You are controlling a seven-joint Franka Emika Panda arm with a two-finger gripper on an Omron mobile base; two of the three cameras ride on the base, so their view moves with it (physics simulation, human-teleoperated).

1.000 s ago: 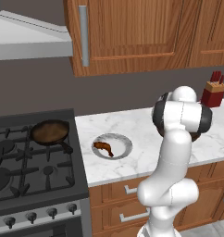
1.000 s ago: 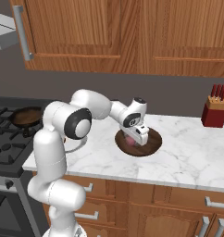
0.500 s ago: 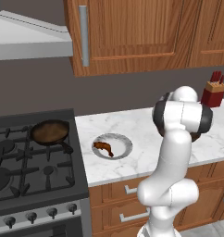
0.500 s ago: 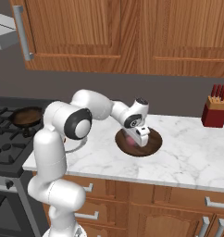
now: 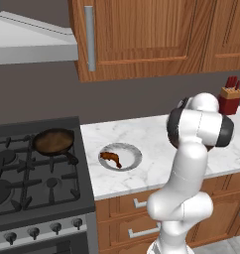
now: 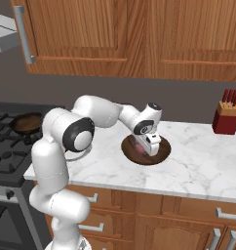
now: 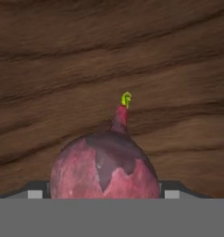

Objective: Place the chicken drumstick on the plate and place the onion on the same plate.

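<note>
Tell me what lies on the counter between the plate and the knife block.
In the left base view, between the plate and the knife block, a round brown board with the onion on it lies on the marble counter, though the robot's arm hides most of it.

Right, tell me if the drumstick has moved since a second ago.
No. The drumstick lies on the plate in the same spot, left of centre, as before, judged against the skillet beside it.
</note>
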